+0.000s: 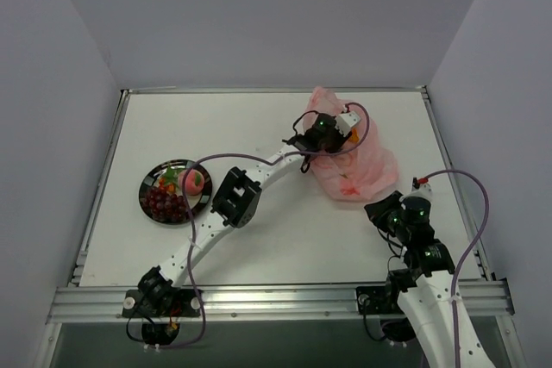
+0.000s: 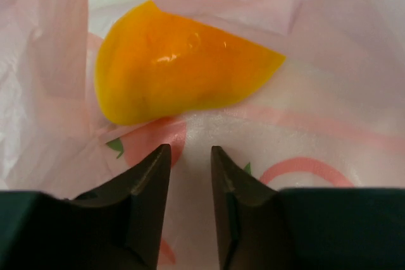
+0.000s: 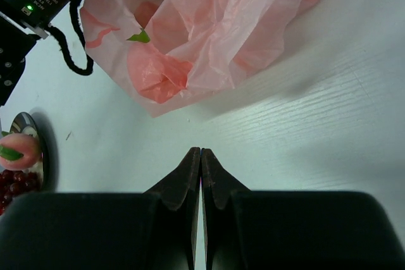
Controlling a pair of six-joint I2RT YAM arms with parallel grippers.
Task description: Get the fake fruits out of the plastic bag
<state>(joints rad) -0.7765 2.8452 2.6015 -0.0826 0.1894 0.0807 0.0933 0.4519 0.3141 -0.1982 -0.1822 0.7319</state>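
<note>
The pink plastic bag [image 1: 366,165] lies at the back right of the table. My left gripper [image 1: 339,125] reaches into its mouth. In the left wrist view a glossy yellow-orange fake fruit [image 2: 177,61] rests on the bag's film [image 2: 329,61], just beyond my left gripper [image 2: 190,148], whose jaws stand apart with nothing between them. A round pink-red fruit [image 1: 196,181] sits on the plate [image 1: 147,185]. My right gripper [image 3: 200,150] is shut and empty, low over the table in front of the bag [image 3: 209,30].
The dark-rimmed plate at the left also holds dark red grapes [image 1: 162,204] and a green-and-red piece [image 1: 170,178]. The left arm's cable [image 1: 250,158] loops over the table's middle. Grey walls stand along the table's back and sides.
</note>
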